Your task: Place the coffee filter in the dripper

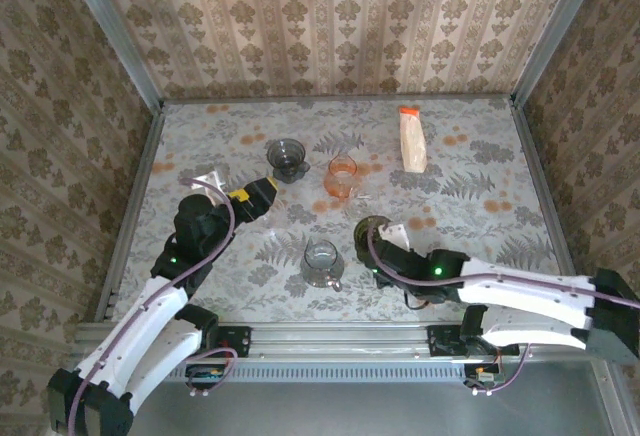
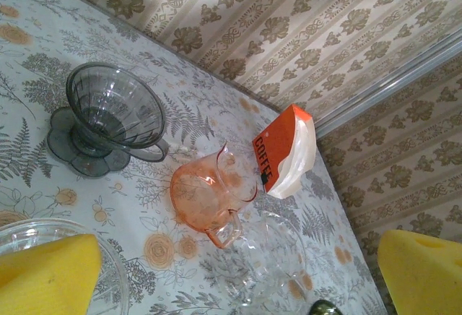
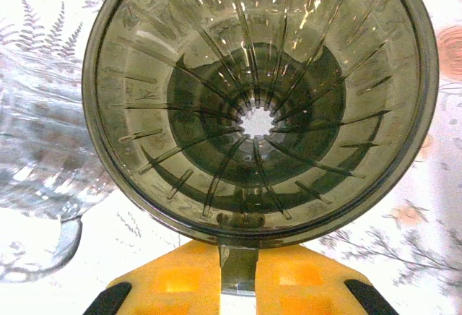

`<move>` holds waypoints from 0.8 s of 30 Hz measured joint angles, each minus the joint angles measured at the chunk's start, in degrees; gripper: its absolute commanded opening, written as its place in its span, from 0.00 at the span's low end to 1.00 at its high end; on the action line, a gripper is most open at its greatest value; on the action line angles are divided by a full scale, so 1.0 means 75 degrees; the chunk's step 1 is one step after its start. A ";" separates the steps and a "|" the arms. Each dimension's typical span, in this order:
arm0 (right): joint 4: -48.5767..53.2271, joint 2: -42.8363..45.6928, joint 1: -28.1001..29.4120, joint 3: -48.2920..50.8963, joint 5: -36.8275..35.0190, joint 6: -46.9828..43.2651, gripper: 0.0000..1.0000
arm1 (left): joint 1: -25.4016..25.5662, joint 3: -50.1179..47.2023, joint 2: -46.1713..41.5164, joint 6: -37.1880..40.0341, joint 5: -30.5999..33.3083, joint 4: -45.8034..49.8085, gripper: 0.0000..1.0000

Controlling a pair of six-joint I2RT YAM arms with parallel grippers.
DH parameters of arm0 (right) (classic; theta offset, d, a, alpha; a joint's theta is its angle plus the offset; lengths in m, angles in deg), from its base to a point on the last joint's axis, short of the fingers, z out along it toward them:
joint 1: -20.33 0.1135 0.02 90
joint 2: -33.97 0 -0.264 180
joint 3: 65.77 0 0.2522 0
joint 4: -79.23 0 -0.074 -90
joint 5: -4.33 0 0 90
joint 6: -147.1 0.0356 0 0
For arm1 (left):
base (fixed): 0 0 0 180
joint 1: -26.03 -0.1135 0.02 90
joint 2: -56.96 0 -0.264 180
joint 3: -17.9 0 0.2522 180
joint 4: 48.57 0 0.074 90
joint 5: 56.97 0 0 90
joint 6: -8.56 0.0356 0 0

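A dark smoked dripper (image 3: pixel 256 105) faces my right wrist camera with its ribbed cone bare inside. My right gripper (image 3: pixel 238 286) is shut on the dripper's handle tab. From above, that dripper (image 1: pixel 375 229) stands at the table's front centre with the right gripper (image 1: pixel 386 249) at its near side. The orange-and-white coffee filter pack (image 1: pixel 412 139) lies at the back right and also appears as the pack (image 2: pixel 285 149) in the left wrist view. My left gripper (image 1: pixel 255 196) hovers open left of centre, its yellow fingers (image 2: pixel 50 275) wide apart with nothing between them.
A grey dripper (image 1: pixel 287 159) and an orange glass jug (image 1: pixel 342 176) stand mid-table. A clear glass vessel (image 1: pixel 322 261) sits just left of the held dripper. A small white piece (image 1: pixel 207 177) sits on the left arm's wrist. Metal rails edge the table.
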 measured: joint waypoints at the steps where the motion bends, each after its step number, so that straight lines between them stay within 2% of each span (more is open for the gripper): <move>1: 0.0277 0.0262 0.0000 -0.0119 0.0009 -0.0050 0.09 | 0.0000 0.0000 -0.0003 0.0000 0.0000 0.0003 1.00; 5: 0.0933 0.0930 0.0020 -0.0787 0.0172 -0.0428 0.08 | -0.0009 0.0064 -0.0017 0.0038 0.0003 0.0117 1.00; 8: 0.1078 0.0848 0.0149 -0.1396 0.0434 -0.0755 0.09 | -0.0044 0.0251 -0.0090 0.0166 0.0006 0.0341 1.00; 17: 0.0822 -0.1040 0.0475 -0.2728 0.1597 -0.1676 0.09 | -0.0152 0.0705 -0.0606 0.0539 0.0055 0.0880 1.00; 24: 0.0685 -0.1845 0.0501 -0.3089 0.2092 -0.2020 0.09 | -0.0230 0.0705 -0.0726 0.0629 0.0058 0.1142 1.00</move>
